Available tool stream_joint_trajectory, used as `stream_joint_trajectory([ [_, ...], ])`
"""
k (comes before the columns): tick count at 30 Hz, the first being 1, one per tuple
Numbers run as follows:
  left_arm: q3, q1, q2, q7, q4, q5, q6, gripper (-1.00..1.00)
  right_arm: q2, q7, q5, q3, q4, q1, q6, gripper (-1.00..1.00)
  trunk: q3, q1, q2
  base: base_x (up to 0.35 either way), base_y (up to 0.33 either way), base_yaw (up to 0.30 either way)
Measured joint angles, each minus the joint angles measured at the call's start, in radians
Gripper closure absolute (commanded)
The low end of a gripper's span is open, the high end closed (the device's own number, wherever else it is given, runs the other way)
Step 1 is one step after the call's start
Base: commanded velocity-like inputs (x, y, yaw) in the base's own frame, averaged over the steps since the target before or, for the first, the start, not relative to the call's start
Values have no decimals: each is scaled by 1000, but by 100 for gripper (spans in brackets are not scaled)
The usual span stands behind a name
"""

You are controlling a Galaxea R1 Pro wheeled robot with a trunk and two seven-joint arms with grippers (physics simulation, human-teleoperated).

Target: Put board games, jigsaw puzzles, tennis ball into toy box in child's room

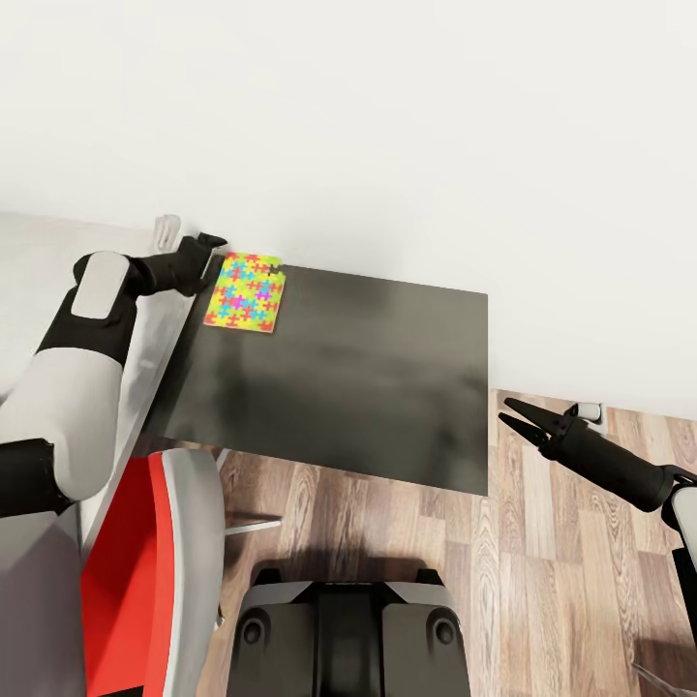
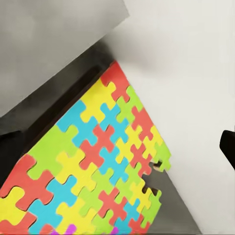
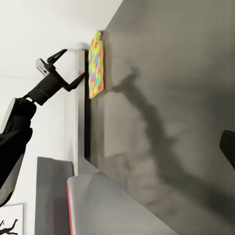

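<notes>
One jigsaw puzzle [image 1: 245, 291] lies flat at the dark cabinet's [image 1: 368, 378] far left corner against the white wall [image 1: 387, 126]. Both grippers are open and empty: left gripper [image 1: 215, 242] just beside the puzzle, right gripper [image 1: 518, 418] off the right edge, red chair [image 1: 126, 581] near.

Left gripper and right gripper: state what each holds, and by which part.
Nothing is held. The left gripper is open beside the jigsaw puzzle; the right gripper is open over the floor.
</notes>
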Motion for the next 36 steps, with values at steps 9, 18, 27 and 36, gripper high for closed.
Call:
stream_joint_trajectory([
  [9,1,1,-24,0,-11,-15,7,-100,1,0,0,0,0,-5,0,-100,0,0,0,0,0,0],
  [18,6,7,-45,-1,-57,-10,29,-100,1,0,-1,0,0,-9,0,-100,0,0,0,0,0,0],
  [27,8,11,-49,-1,-77,2,45,-100,1,0,-1,0,0,-9,0,-100,0,0,0,0,0,0],
  [36,7,21,-51,0,-85,16,50,-100,1,0,-1,0,0,-10,0,-100,0,0,0,0,0,0],
])
